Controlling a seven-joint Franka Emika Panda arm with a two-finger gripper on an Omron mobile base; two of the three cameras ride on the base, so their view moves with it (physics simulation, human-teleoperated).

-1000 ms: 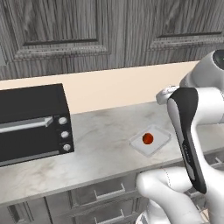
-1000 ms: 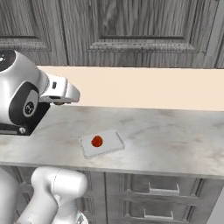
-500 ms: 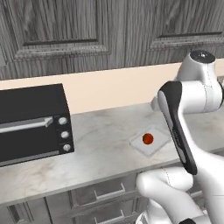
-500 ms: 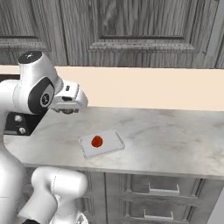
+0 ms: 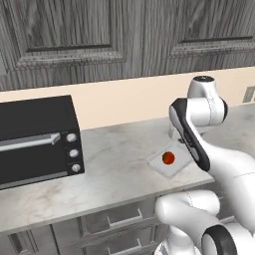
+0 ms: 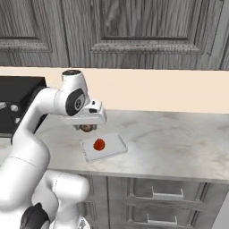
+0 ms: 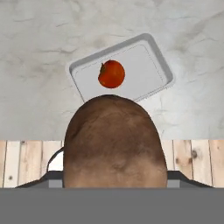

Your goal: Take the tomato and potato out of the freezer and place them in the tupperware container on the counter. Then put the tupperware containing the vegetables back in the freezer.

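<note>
Potato (image 7: 114, 142): brown lump, clamped in claw (image 6: 86, 128) across its middle; judged firm, light, slightly rollable. Below and ahead of claw: tupperware container (image 7: 153, 57) on counter (image 7: 39, 43), tomato (image 7: 111, 74) inside

Arm bent fwd, pincer (image 6: 86, 128) down, clamped on load.

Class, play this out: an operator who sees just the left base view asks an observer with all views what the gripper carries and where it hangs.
Operator: Is the gripper carrying anything?
Observer: Yes, the hand view shows the potato between the fingers.
Operator: Where is the gripper?
Observer: The gripper hangs above the counter, on the near side of the tupperware container.
Operator: Is there room in the container?
Observer: The tomato sits toward one end; the rest is bare.
</note>
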